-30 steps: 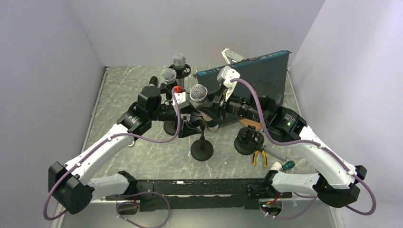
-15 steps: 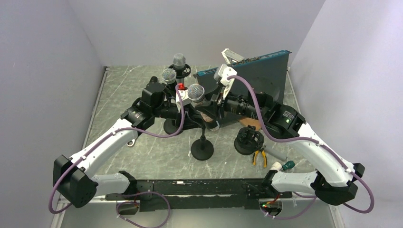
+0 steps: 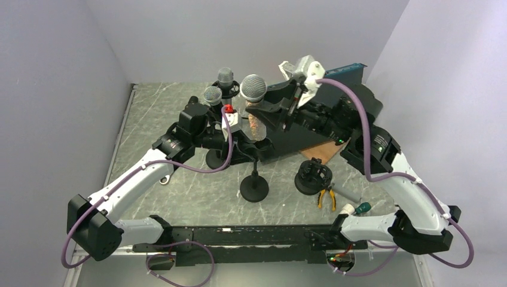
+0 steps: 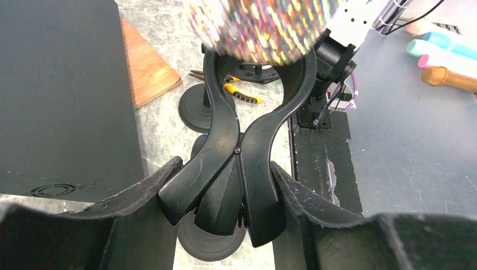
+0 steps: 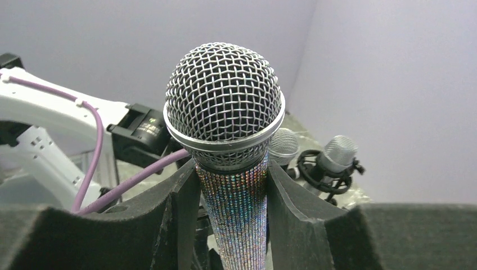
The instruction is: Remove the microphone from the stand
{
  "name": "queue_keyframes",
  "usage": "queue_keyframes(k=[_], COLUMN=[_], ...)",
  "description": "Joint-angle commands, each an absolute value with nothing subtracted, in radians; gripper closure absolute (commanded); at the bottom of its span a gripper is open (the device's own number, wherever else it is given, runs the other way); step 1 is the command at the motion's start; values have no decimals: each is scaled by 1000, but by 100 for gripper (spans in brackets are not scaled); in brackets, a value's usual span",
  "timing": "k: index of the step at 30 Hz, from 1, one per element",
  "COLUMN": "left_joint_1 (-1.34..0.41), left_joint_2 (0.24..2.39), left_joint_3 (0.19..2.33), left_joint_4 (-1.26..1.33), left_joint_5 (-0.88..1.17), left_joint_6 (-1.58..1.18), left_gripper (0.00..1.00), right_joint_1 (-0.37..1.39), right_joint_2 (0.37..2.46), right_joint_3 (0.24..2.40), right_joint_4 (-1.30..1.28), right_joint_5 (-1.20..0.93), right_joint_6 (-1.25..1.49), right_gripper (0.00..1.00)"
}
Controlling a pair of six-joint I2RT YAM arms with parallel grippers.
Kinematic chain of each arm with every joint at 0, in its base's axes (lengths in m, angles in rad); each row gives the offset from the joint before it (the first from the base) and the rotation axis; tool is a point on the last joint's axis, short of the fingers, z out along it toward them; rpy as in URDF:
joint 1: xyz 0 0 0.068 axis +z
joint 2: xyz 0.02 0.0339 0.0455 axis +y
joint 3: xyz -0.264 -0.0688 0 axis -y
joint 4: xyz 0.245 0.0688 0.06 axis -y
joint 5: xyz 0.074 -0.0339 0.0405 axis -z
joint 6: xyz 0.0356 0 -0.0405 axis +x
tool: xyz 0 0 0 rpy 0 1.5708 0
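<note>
The microphone (image 5: 223,95) has a silver mesh head and a glittery body (image 5: 236,214). My right gripper (image 5: 232,174) is shut on that body and holds it upright. From above, the microphone (image 3: 253,88) hangs high over the stand (image 3: 254,190), clear of the clip. My left gripper (image 4: 225,169) is shut on the handles of the stand's black spring clip (image 4: 236,129), whose jaws are spread. The blurred lower end of the microphone (image 4: 264,25) sits just above those jaws. The left gripper (image 3: 242,146) stays low, at the top of the stand's post.
Two more microphones (image 3: 225,78) (image 3: 212,95) stand on their own stands behind. A black board with a blue edge (image 3: 335,89) leans at the back right. A shock-mount stand (image 3: 313,176), yellow pliers (image 3: 326,196) and a teal-handled tool (image 3: 362,207) lie to the front right.
My right gripper has lifted the microphone up and back, out of the clip. My left gripper has closed on the clip's handles and spread its jaws.
</note>
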State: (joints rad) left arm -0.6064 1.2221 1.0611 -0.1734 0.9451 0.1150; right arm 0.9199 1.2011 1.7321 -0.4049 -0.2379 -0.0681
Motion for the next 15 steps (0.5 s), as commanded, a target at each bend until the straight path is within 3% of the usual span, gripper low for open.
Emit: queue_keyframes(k=[1, 3, 5, 6, 7, 15], left_joint_1=[-606, -606, -606, -605, -606, -604], left_joint_2=[1223, 1212, 1187, 1168, 1149, 936], left_joint_3=[1085, 1084, 1065, 1048, 1033, 914], left_joint_4=[-197, -196, -168, -150, -130, 88], left_joint_5=[902, 882, 861, 846, 833, 731], left_joint_6=[103, 100, 85, 78, 69, 14], left_gripper=[91, 65, 48, 20, 4, 0], right_joint_1=[924, 924, 924, 924, 924, 922], right_joint_2=[1099, 1052, 1014, 1000, 984, 902], right_joint_3=[1660, 1592, 1525, 1490, 1457, 1383], right_joint_4=[-217, -191, -174, -166, -151, -74], right_joint_5=[-100, -61, -32, -21, -12, 168], right_joint_6=[-64, -51, -29, -16, -4, 203], right_gripper=[100, 100, 100, 100, 100, 100])
